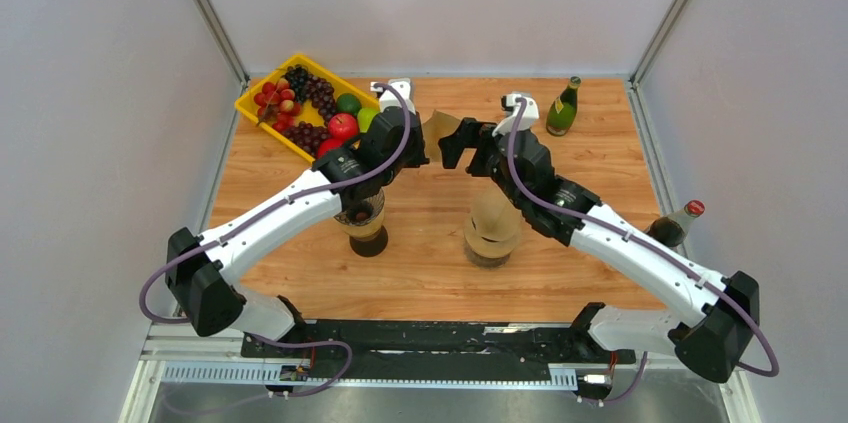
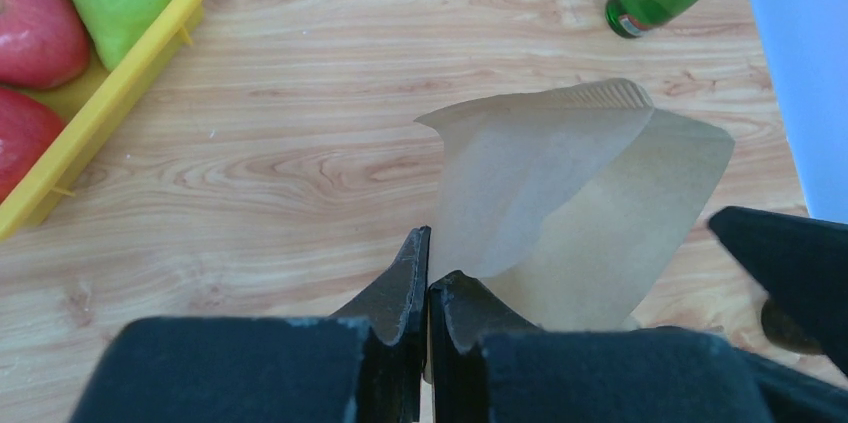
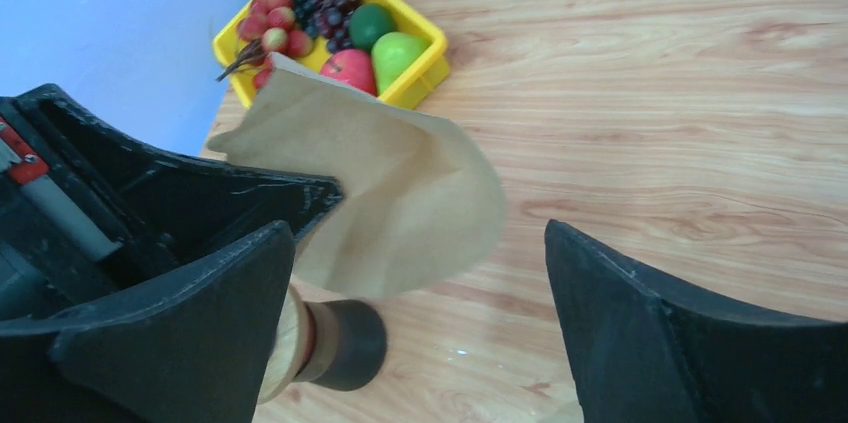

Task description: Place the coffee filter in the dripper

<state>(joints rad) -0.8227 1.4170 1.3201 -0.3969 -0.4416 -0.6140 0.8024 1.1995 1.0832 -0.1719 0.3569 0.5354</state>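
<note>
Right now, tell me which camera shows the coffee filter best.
Left wrist view: the coffee filter sits large and central, its layers parted, its lower edge pinched in the shut left pincer. The right wrist view shows its outside, partly covered. The top view shows only a tan sliver.

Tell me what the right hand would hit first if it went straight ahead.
Probably the coffee filter, which the left hand pinches just ahead of the open right hand; depth is unclear.

Bare wooden table (image 1: pixel 430 278) lies open between the dark-based glass coffee vessel (image 1: pixel 367 231) and the clear glass carafe (image 1: pixel 492 233). A brown paper coffee filter (image 2: pixel 580 203) fills the gap between the arm tips. A yellow plastic fruit tray (image 1: pixel 250 103) blocks back-left; a green glass bottle (image 1: pixel 563 108) and a red-capped dark bottle (image 1: pixel 678 223) line the right.
</note>
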